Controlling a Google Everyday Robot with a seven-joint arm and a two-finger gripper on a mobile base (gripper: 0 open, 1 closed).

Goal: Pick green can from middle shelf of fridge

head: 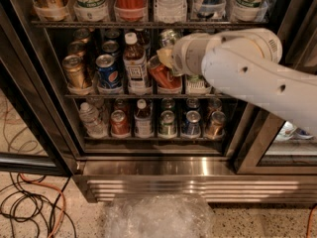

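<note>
Green can [194, 78]: only a green sliver shows under the smooth white arm [247, 68], seated in a whitish plastic tray [198, 87] on the thin dark wire middle shelf [99, 96]. The gripper [166, 58] is beside a tilted red can [163, 74]; its jaws are shut. The fridge [148, 182] has a shiny louvred steel base.

The arm [247, 68] mostly hides the gripper [166, 57] at the middle shelf [114, 96].

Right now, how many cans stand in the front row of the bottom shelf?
4: a red can at left, then beyond a bottle a greenish can, a blue can and a copper can. Others may hide behind them. The gripper is up at the middle shelf.
</note>
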